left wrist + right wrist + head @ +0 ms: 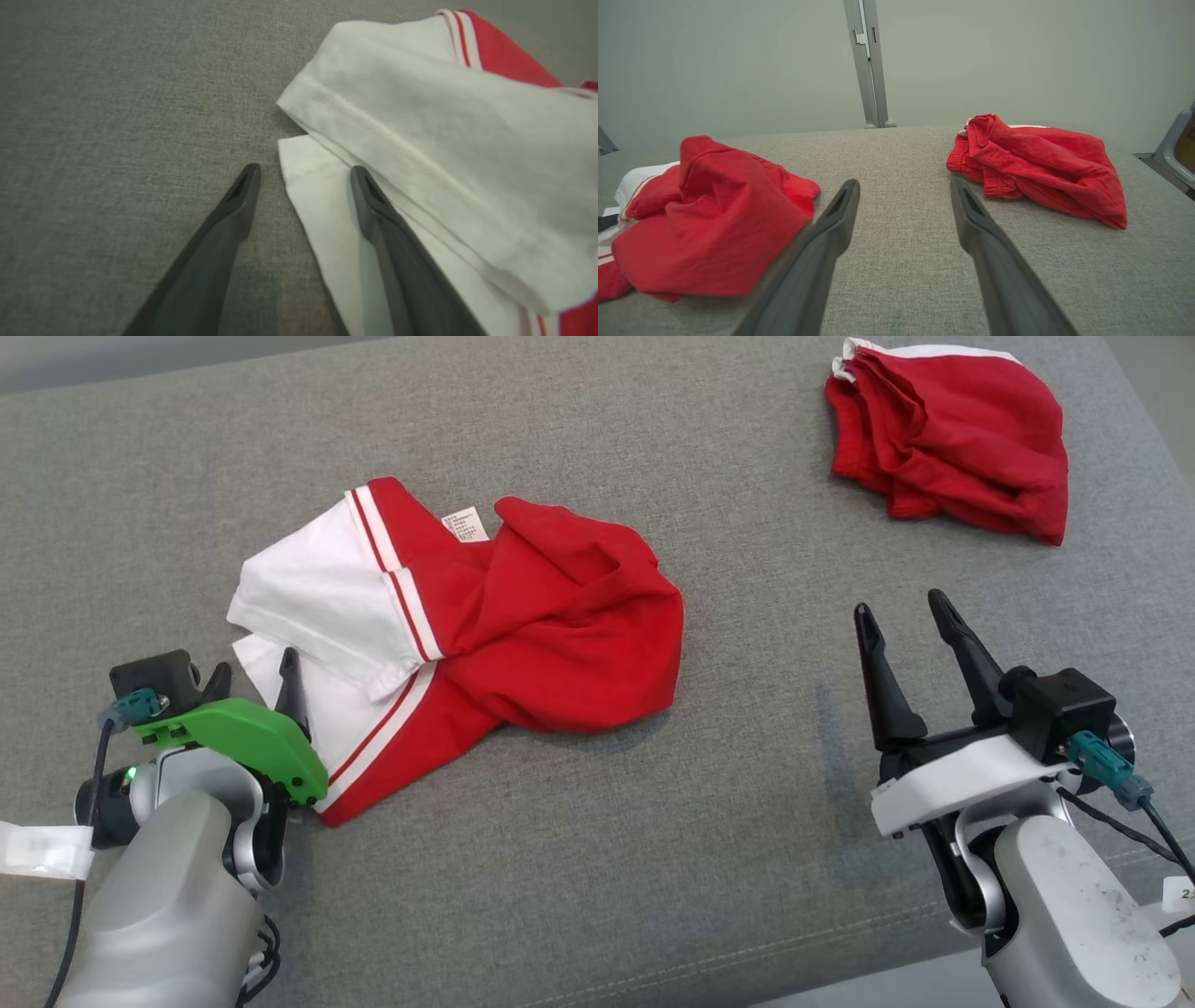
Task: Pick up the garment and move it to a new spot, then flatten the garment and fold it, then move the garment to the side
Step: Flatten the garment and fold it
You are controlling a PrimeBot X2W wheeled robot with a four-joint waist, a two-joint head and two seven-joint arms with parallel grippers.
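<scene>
A crumpled red and white garment (551, 625) lies on the grey fabric surface (653, 859), left of centre. My left gripper (254, 670) is open at its white lower-left corner. In the left wrist view, the left gripper (304, 170) has one finger over the white hem of the garment (420, 107) and the other over bare grey fabric. My right gripper (898, 605) is open and holds nothing, above the surface to the garment's right. The right wrist view has the right gripper (904, 184) between the garment (714, 219) and a second cloth.
A second red garment (962, 439) with a white edge lies bunched at the far right, also seen in the right wrist view (1041, 163). A grey metal post (868, 65) stands behind the surface's far edge. The surface's front edge runs near my right arm.
</scene>
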